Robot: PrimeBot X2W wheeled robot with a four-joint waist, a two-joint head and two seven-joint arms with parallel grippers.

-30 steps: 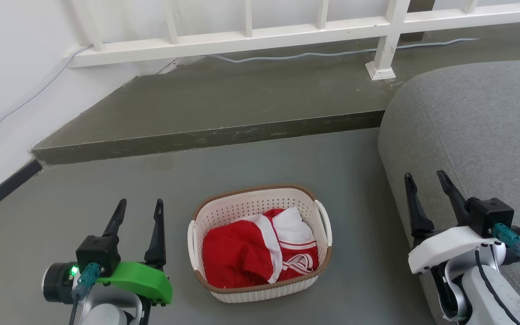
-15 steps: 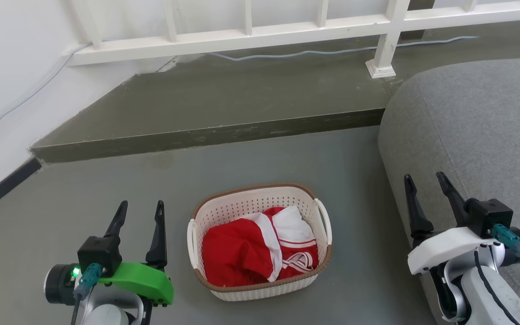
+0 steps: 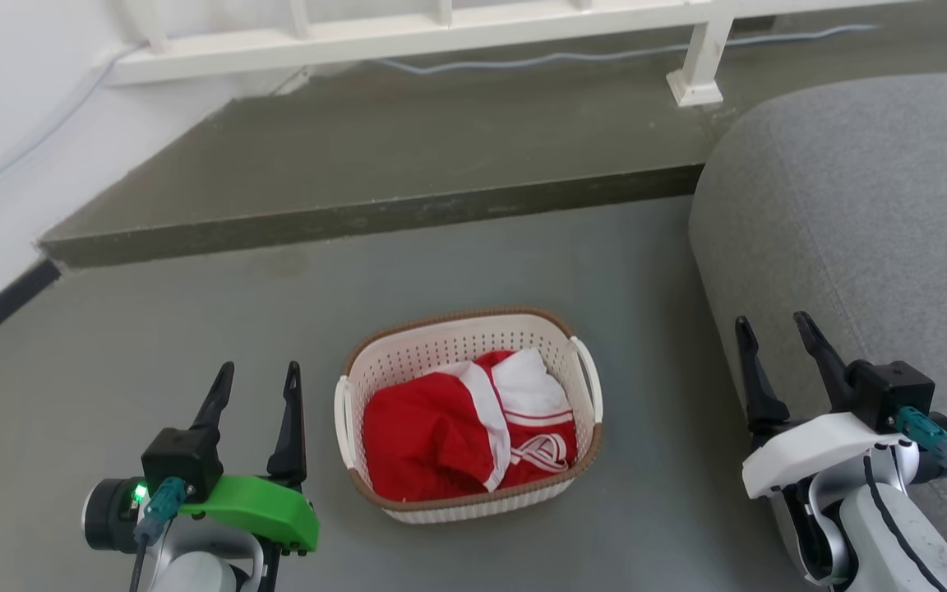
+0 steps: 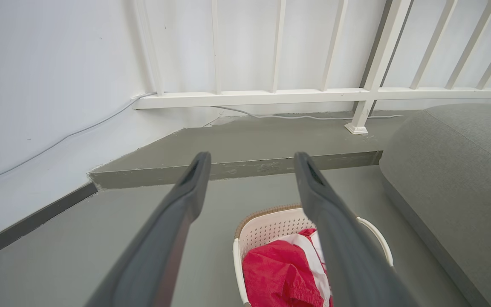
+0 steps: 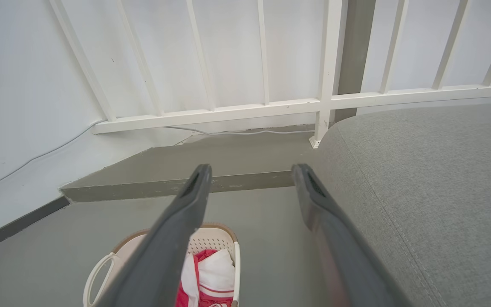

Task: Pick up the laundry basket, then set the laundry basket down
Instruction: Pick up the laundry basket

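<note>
Item, at 8 o'clock in the head view: left gripper (image 3: 260, 367), green-shrouded, both dark fingers spread wide and pointing toward 12, nothing between them. It hangs over the floor (image 3: 153, 329), just beside the basket's left side and not touching it. Item, at 6 o'clock: the laundry basket (image 3: 441, 355), standing flat on the floor between the two arms, brown trim round the rim, a red and white garment (image 3: 449, 436) bundled inside; left loop handle (image 3: 341, 415) at its 9 o'clock, right loop handle (image 3: 589, 386) at its 3. Item, at 4 o'clock: right gripper (image 3: 771, 319), white-shrouded, fingers likewise parted and empty, well apart from the basket, seen against the flank of the grey sofa (image 3: 868, 214); contact there cannot be judged. Background, 12 o'clock: raised step (image 3: 375, 218), white railing (image 3: 408, 33). Assessed stage: approach, lift not yet begun. Handling note: each gripper wants lowering and swinging inward to its own handle, the right one having farther to go. Fingers should straddle the loop itself, not the perforated wall, and close at matching height. Raise both sides together, or the basket is likely to tilt and spill the garment.
</note>
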